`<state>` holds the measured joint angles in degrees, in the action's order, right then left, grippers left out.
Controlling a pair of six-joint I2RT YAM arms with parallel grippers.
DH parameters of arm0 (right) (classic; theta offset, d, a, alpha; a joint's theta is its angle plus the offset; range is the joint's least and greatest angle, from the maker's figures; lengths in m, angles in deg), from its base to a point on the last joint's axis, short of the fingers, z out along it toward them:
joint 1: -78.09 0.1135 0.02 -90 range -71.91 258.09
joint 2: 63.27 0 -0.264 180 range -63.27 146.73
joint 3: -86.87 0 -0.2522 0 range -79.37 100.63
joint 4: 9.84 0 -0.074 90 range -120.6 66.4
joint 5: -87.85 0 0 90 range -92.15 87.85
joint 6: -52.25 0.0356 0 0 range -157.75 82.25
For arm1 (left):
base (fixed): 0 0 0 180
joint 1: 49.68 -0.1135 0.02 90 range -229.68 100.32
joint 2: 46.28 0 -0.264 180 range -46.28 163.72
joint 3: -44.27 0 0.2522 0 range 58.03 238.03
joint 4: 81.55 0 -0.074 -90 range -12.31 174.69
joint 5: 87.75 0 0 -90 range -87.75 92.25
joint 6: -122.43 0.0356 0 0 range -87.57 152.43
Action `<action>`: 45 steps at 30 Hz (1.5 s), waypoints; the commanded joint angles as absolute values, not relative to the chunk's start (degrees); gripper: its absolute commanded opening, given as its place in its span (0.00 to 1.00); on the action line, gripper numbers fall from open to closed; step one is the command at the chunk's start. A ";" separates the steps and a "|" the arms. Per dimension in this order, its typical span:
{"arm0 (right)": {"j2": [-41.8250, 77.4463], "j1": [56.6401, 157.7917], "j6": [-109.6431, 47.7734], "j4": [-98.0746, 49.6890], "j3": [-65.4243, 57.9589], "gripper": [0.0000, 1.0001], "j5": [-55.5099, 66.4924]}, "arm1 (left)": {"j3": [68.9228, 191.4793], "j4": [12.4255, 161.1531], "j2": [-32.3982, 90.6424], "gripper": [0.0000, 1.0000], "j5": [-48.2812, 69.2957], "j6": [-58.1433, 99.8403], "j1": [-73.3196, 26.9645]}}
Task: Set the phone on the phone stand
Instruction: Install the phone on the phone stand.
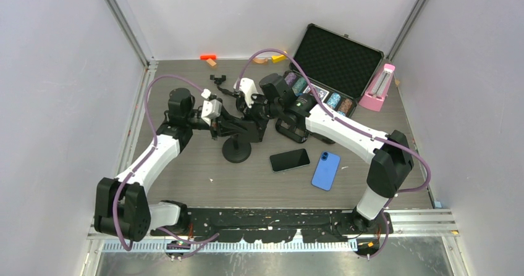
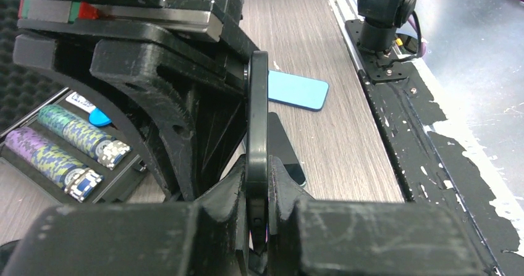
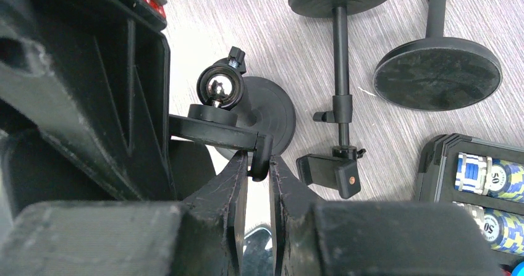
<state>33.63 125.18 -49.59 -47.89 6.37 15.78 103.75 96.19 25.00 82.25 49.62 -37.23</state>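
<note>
Closest to you, just past the arm bases, the blue phone lies flat on the table, and the black phone is just beside it at its 10 o'clock. Neither's on the phone stand, which sits at their 9 o'clock. Your left gripper is clamped on the stand's holder plate, edge-on between the fingers. Your right gripper pinches that plate's lip too. The chip case sits open way back at 1 o'clock.
</note>
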 commanded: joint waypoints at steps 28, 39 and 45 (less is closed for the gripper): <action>33.30 126.43 -47.51 -46.60 5.54 0.00 13.17 | 103.01 91.20 16.77 0.00 72.14 52.03 -39.04; 32.37 126.43 -47.24 -44.95 3.67 0.00 10.82 | 101.30 91.80 15.43 0.00 70.71 51.38 -40.02; 32.03 126.05 -46.89 -43.86 2.69 0.00 9.79 | 100.47 91.63 15.21 0.00 70.51 51.19 -41.42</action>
<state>33.59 126.12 -48.08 -43.24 4.29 14.34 100.79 88.30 16.81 74.41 51.67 -39.35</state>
